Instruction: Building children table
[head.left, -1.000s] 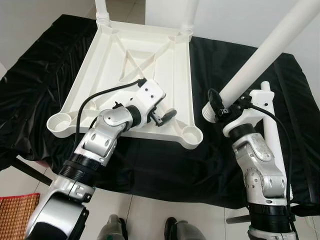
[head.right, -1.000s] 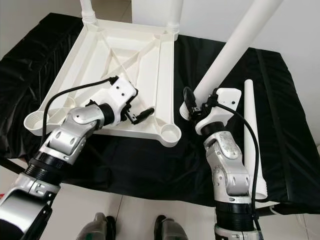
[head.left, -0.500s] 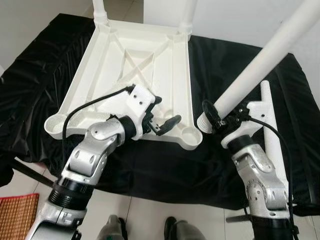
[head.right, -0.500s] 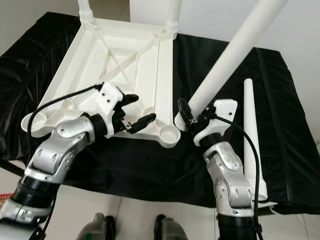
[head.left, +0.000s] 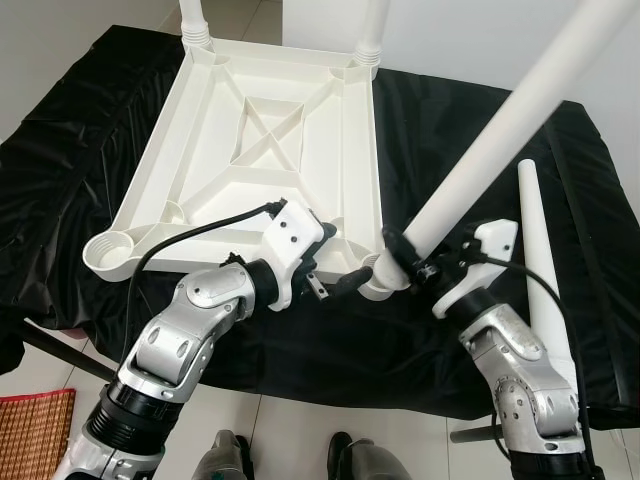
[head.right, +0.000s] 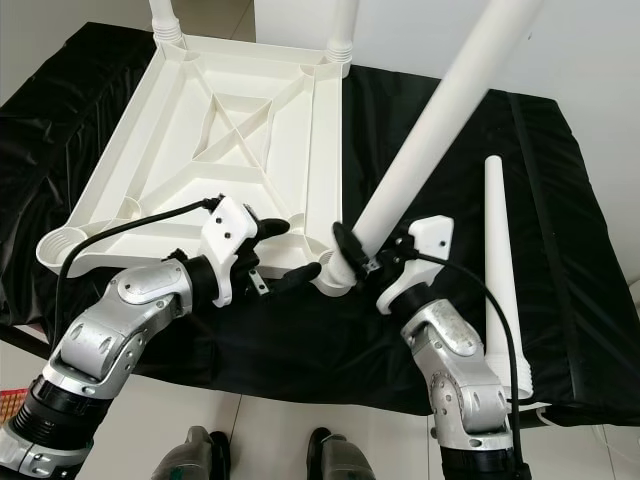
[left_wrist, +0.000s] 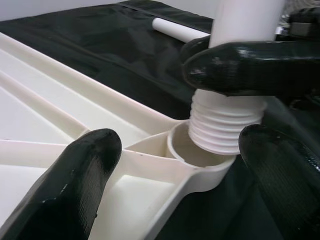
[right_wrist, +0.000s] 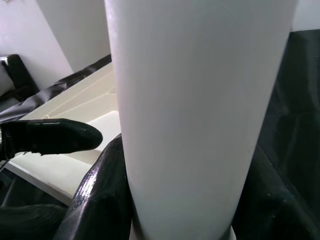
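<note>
Where a black cloth (head.left: 90, 130) covered the bench, an upturned white table top (head.left: 260, 140) lay ribs upward, two legs already standing in its far corners. Held leg (head.left: 500, 130): long white tube, slanting up to the right, its ribbed end (left_wrist: 222, 127) just over the near-right corner socket (left_wrist: 200, 160). Spare leg (head.left: 540, 250): flat on the cloth, right of the top. Right gripper (head.right: 350, 258): jaws clamped round the held leg just above the socket. Left gripper (head.left: 335, 280): jaws spread wide, straddling the top's near edge beside that socket.
</note>
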